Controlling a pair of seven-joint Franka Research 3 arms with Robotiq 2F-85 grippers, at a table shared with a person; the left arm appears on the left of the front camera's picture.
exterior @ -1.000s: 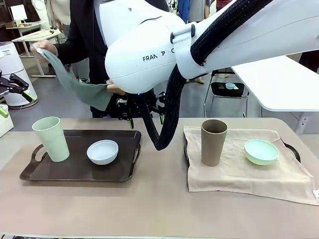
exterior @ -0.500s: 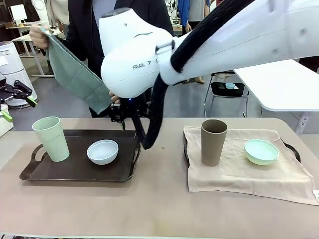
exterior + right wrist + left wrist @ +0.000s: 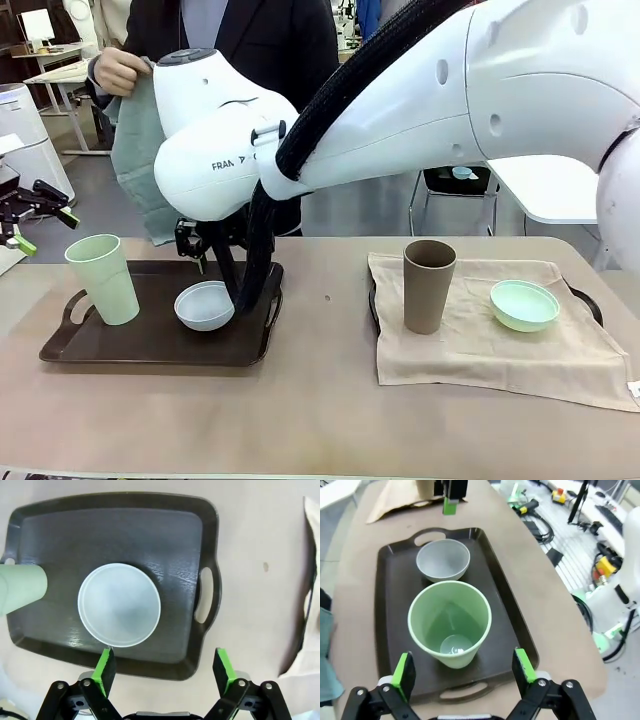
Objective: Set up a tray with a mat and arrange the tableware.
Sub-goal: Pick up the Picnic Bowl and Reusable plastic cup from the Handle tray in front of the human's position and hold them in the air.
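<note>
Right gripper [image 3: 164, 662]: jaws spread, empty, hanging over the white bowl [image 3: 119, 611] at the middle of the tray [image 3: 150, 535]. Left gripper [image 3: 464, 666]: jaws spread, empty, off to the left of the green cup [image 3: 450, 622] at the tray's left end. Step, judged: clearing the bare tray for a mat. Next move calls for a descent and a rim pinch. Front view adds the far side: a person's hand [image 3: 120, 72] holding a green mat [image 3: 140, 170]. Wrist views give jaw alignment.
</note>
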